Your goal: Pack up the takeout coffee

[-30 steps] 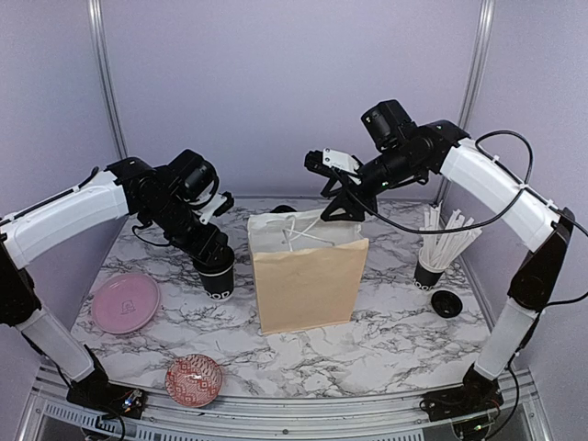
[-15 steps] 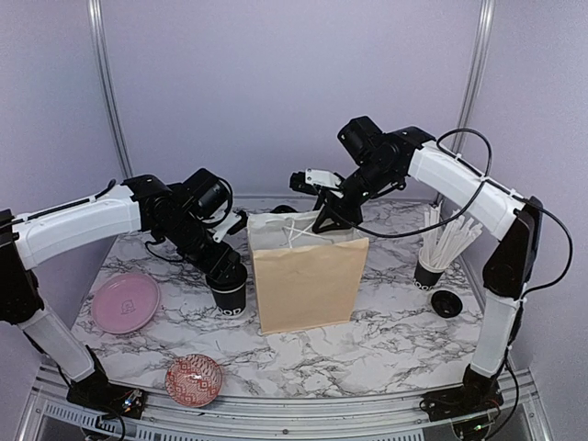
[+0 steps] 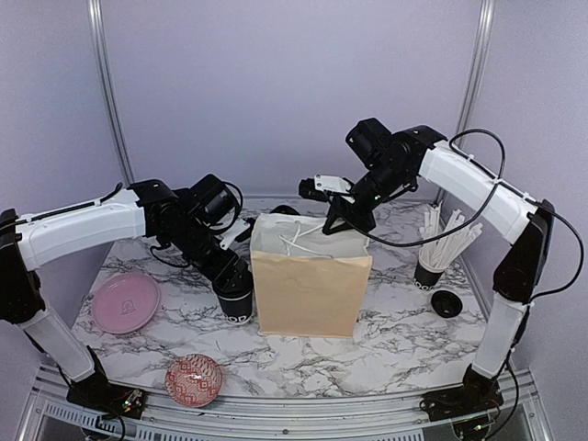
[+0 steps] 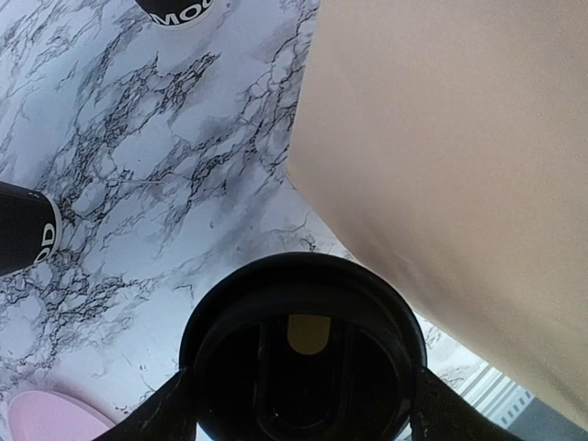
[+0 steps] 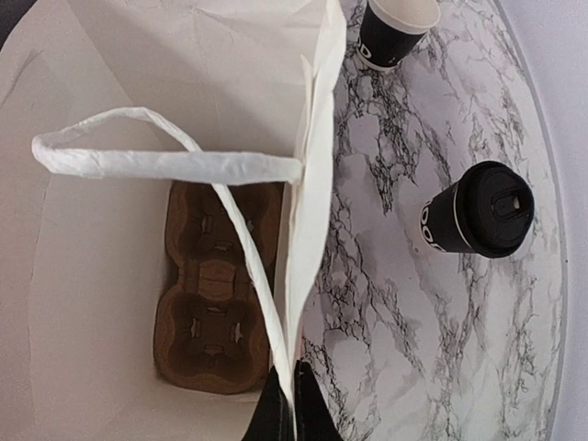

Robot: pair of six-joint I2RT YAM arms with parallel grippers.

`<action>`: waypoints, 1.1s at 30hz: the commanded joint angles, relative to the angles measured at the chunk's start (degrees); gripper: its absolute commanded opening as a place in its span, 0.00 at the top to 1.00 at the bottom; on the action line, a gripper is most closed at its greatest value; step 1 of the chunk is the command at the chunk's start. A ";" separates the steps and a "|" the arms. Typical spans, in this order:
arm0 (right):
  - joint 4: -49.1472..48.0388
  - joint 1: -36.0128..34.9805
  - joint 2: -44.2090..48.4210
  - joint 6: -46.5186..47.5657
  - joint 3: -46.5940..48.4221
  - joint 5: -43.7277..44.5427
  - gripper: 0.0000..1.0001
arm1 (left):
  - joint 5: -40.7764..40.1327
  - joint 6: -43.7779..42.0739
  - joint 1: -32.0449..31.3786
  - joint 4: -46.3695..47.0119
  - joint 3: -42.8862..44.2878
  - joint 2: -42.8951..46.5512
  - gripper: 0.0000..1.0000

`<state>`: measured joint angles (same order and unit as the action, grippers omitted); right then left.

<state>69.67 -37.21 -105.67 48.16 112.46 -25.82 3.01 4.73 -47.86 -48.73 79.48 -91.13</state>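
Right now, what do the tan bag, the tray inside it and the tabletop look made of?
Tan handled bag: matte paper, creased white lining. Brown cup tray: looks like moulded pulp, fibrous and dull. Tabletop: marble-patterned, faint sheen; stone or printed film, can't tell.

A tan paper bag (image 3: 308, 294) stands open on the marble counter (image 3: 404, 335), a brown pulp carrier (image 5: 216, 312) flat on its floor. Left of it lie a pink plate (image 3: 125, 302) and, nearer the front edge, a red patterned bowl (image 3: 194, 379). Right of it stands a black cup of white straws (image 3: 430, 273), with a small black lid (image 3: 446, 304) beside it.
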 commanded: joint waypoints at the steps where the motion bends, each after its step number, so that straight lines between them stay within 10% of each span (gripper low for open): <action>1: 2.36 1.75 2.89 1.17 -0.97 2.21 1.00 | -0.11 -0.97 -0.81 0.47 -0.78 -0.19 0.18; 33: 8.14 3.55 4.93 11.46 -3.73 -4.39 1.00 | -7.20 -9.07 -4.27 -10.72 9.31 -9.07 0.16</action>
<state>76.69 -34.09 -102.06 59.02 109.08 -28.95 -4.86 -3.68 -52.40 -56.12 87.68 -98.41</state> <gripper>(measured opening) 0.012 0.836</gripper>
